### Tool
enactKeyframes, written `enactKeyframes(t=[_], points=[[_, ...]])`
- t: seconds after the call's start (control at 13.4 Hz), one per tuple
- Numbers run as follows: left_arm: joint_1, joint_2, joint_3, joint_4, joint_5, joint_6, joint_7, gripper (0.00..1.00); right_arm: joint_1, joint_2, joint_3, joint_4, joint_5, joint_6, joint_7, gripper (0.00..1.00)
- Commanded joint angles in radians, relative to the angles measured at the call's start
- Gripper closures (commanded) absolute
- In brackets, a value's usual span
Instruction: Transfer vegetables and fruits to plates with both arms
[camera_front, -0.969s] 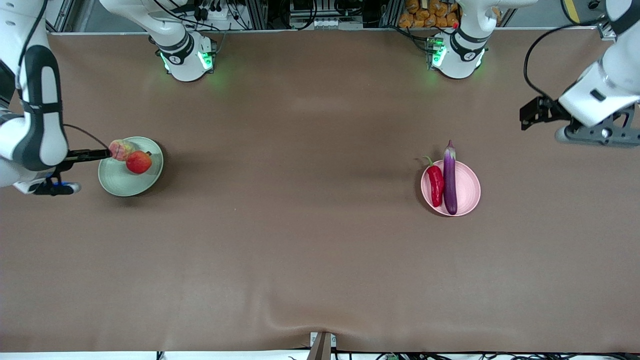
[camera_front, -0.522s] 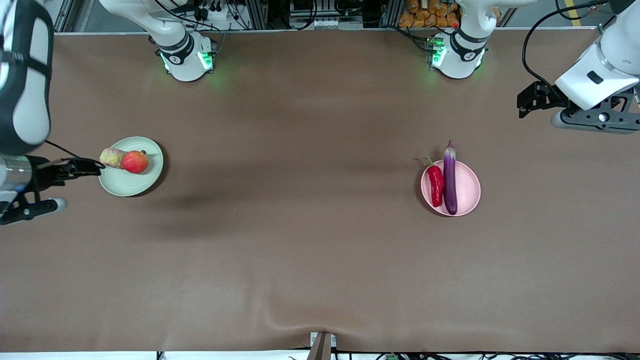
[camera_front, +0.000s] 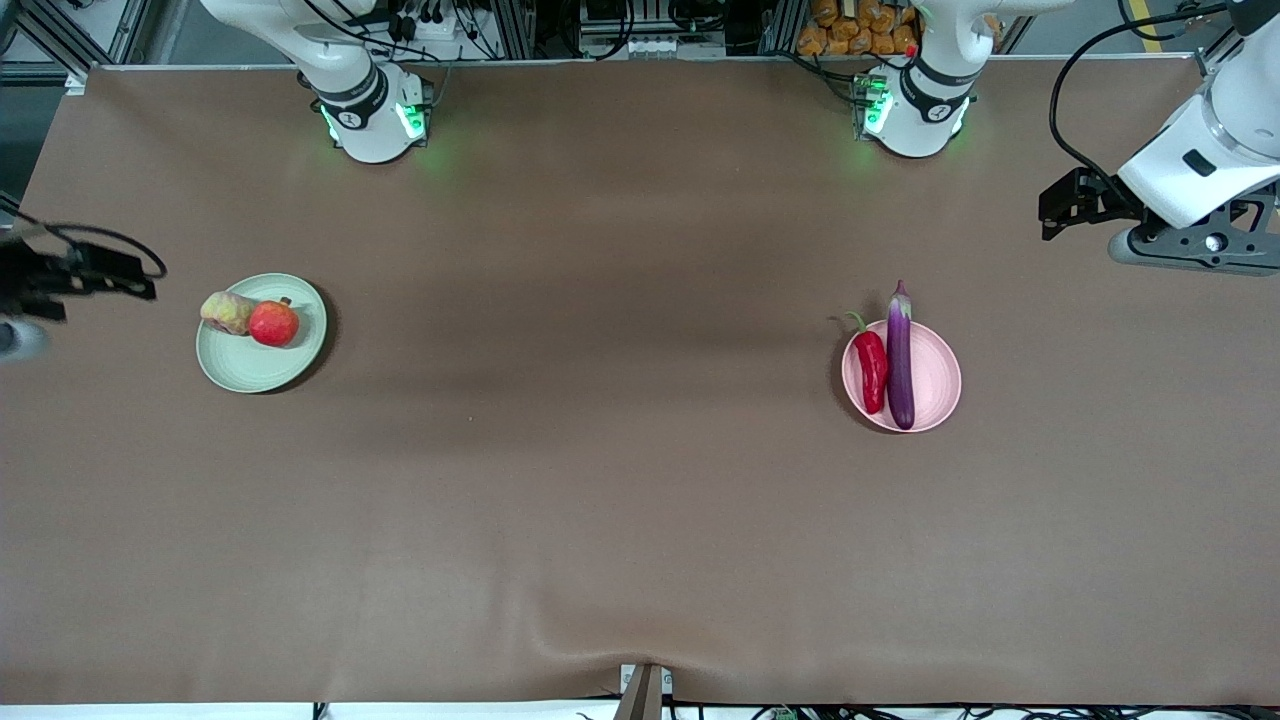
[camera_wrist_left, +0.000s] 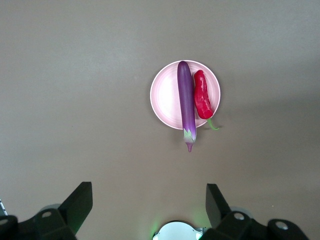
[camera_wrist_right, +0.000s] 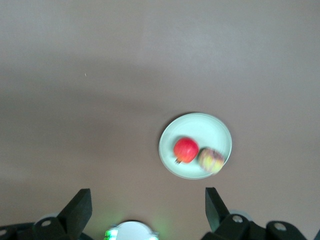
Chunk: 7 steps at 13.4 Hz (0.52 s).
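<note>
From the front, the pale green plate (camera_front: 262, 333) lies toward the right arm's end of the brown table (camera_front: 620, 500), with the red pomegranate-like fruit (camera_front: 274, 323) and the lumpy yellowish-pink fruit (camera_front: 227, 312) touching on it. The pink plate (camera_front: 902, 376) lies well apart from it, toward the left arm's end, bearing the purple eggplant (camera_front: 900, 355) and the red chili pepper (camera_front: 870, 366) side by side; the eggplant's stem end overhangs the rim. The right gripper (camera_front: 60, 280) hangs up over the table edge near the green plate, empty. The left gripper (camera_front: 1075, 205) hangs raised, its wrist level, off the pink plate.

In the left wrist view, the left gripper (camera_wrist_left: 147, 207) looks straight down with jaws spread wide, holding nothing, eggplant (camera_wrist_left: 186, 102) and chili (camera_wrist_left: 202, 95) below.

In the right wrist view, the right gripper (camera_wrist_right: 145, 207) is likewise wide apart and empty above the green plate (camera_wrist_right: 210, 129).
</note>
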<state>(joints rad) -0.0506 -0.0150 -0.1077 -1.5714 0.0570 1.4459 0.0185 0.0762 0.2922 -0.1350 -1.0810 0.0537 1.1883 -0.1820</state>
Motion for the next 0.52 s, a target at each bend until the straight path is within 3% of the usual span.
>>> enactKeyframes(t=[0.0,0.45], points=[[0.015,0.012,-0.009,0.030,-0.037,-0.025,-0.011,0.00,-0.067,-0.140,0.069,-0.072,-0.014,-0.035,0.111,0.00],[0.014,-0.003,-0.013,0.030,-0.039,-0.022,-0.035,0.00,-0.075,-0.333,0.074,-0.381,-0.012,0.115,0.116,0.00]])
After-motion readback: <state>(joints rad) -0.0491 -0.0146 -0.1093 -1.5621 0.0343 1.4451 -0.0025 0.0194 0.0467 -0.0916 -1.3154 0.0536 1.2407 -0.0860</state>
